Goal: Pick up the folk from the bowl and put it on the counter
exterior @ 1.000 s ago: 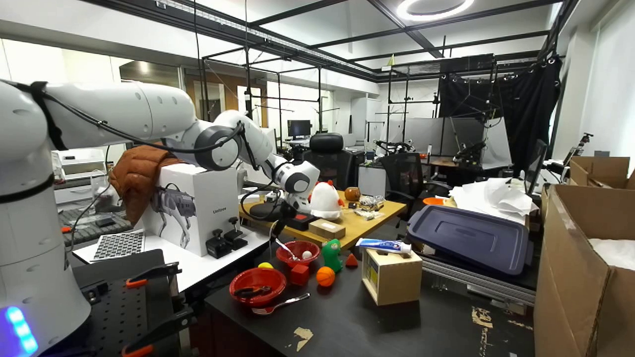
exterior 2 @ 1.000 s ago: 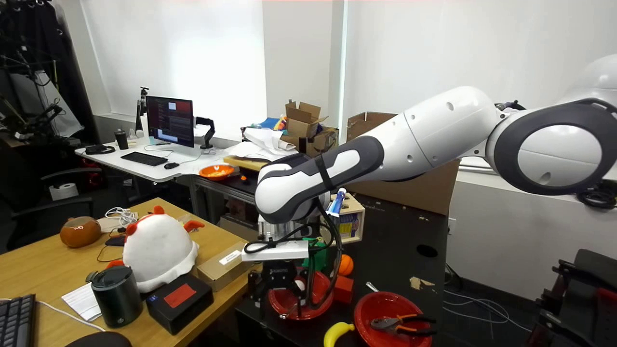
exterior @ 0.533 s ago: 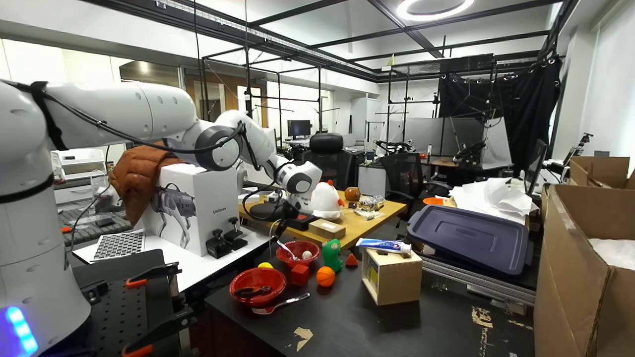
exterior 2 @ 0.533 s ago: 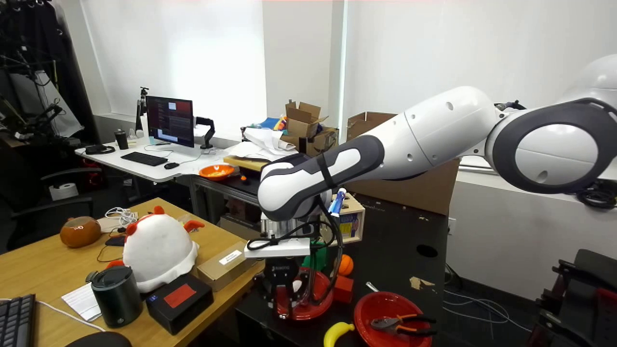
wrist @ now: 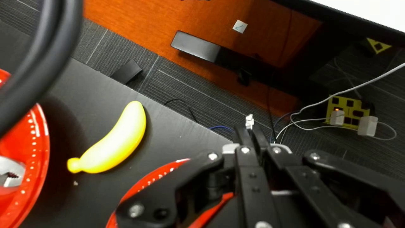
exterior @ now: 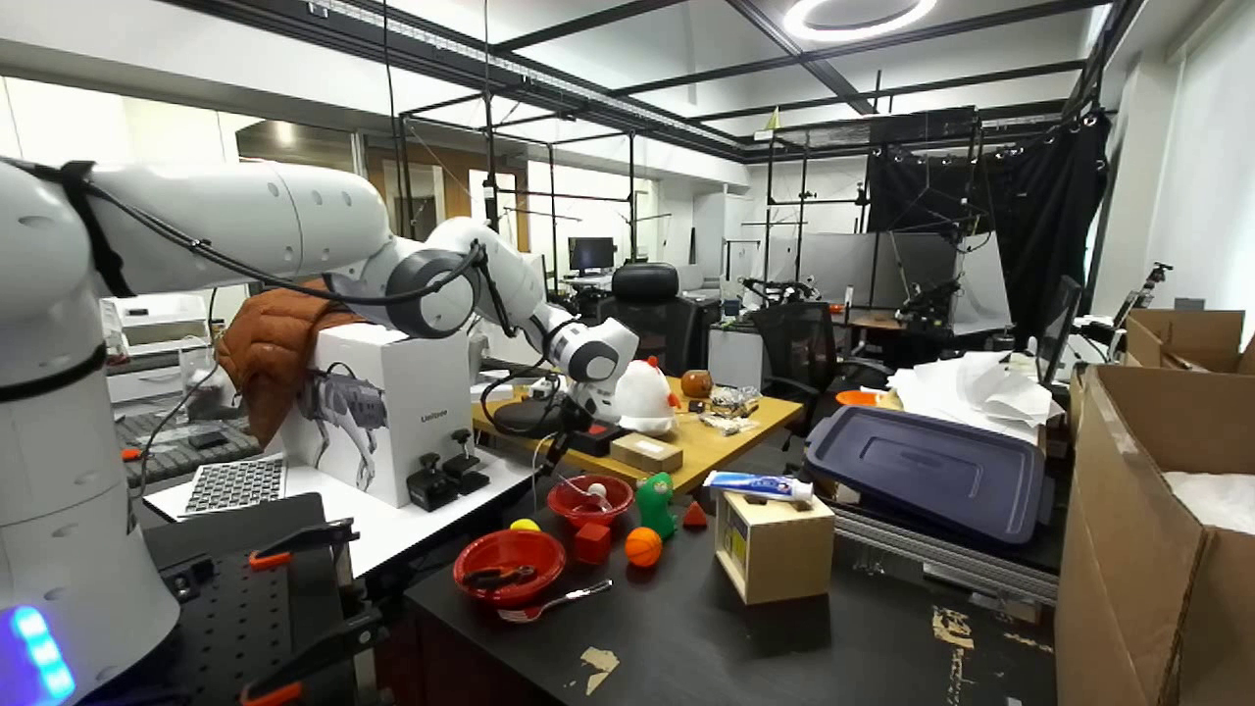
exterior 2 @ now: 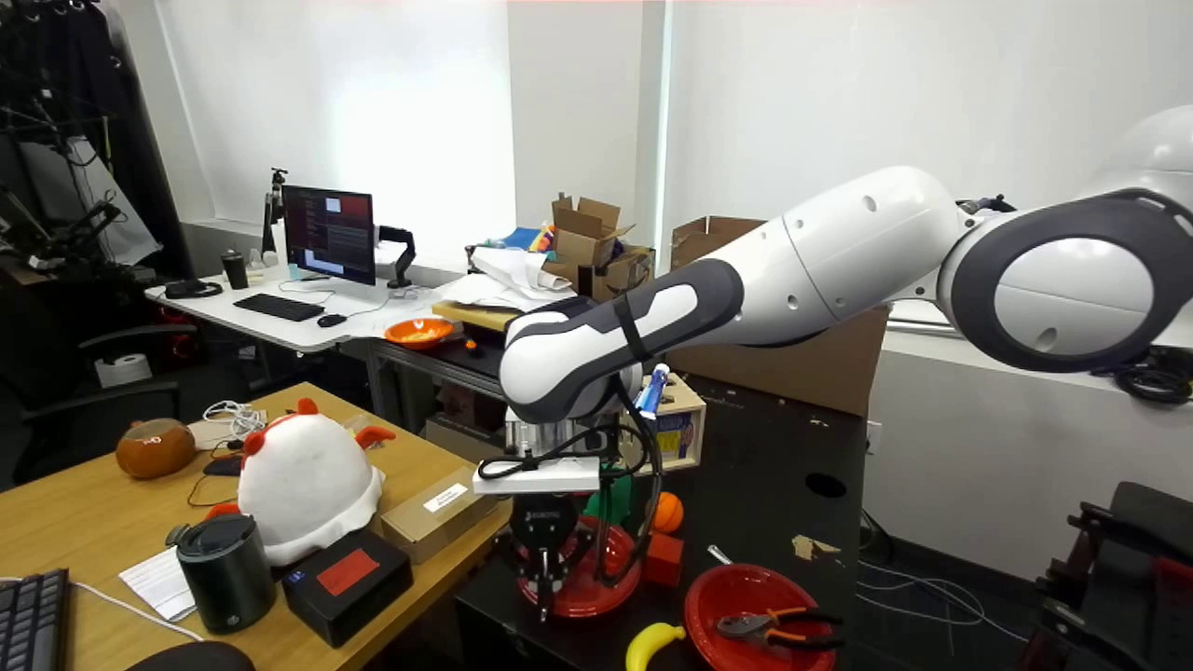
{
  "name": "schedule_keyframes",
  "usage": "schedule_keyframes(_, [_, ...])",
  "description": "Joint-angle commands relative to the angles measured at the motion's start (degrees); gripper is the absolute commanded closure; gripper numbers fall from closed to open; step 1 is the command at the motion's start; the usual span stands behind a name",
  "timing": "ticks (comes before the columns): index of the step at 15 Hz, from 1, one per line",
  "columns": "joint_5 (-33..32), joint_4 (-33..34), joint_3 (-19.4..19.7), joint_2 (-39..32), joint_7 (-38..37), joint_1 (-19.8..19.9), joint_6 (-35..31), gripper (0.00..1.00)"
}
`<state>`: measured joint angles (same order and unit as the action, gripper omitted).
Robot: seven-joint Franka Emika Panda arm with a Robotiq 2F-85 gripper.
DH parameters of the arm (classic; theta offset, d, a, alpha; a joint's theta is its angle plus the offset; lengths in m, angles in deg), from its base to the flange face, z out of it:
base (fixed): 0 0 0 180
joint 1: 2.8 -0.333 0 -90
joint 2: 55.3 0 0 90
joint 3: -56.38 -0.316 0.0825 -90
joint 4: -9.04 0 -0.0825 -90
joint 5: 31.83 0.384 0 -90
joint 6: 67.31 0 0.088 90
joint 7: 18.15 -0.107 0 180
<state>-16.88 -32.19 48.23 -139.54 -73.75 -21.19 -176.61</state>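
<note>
We are pinching the fork [wrist: 249, 122] at the rim of the red bowl [exterior 2: 601, 596]

We are holding the claw [wrist: 249, 130] by the rim of the bowl, and its two fingers are pressing together on the fork. In the wrist view we are seeing a short silvery end of the fork poking out between the fingertips, while the rest is hiding behind them. In an exterior view we are seeing the fork slanting down from the claw into the bowl, beside a white ball [exterior: 597, 489] that is sitting inside it. We are not making out whether the tines are touching the bottom of the bowl.

Just beside the bowl, a red cube [exterior: 592, 543] is sitting on the dark desk [exterior: 833, 637]. Near the bowl, a green figure [exterior: 656, 506] is standing and an orange ball [exterior: 643, 547] is resting. Between the bowl and another red bowl [exterior 2: 746, 594], a yellow banana [wrist: 110, 144] is lying; that other one is holding pliers [exterior 2: 757, 625]. Farther from the bowl, another fork [exterior: 578, 593] is lying on the desk. Well apart from the bowl, a wooden box [exterior: 799, 549] is standing, with a blue-and-white tube [exterior: 760, 486] lying on top. Above the bowl, our white arm [exterior 2: 820, 261] is reaching in
</note>
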Motion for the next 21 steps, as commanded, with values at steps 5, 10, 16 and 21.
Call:
schedule_keyframes(5, [-0.2,3.4,0.3,2.2,-0.8,0.6,2.0,0.99])
schedule_keyframes(10, [-0.6,4.2,1.0,5.0,-1.3,1.2,3.7,0.99])
schedule_keyframes(16, [-0.3,3.1,2.0,6.7,-2.0,3.0,6.2,0.99])
schedule_keyframes(21, [-0.1,1.1,2.6,7.7,-2.0,6.3,6.2,0.99])
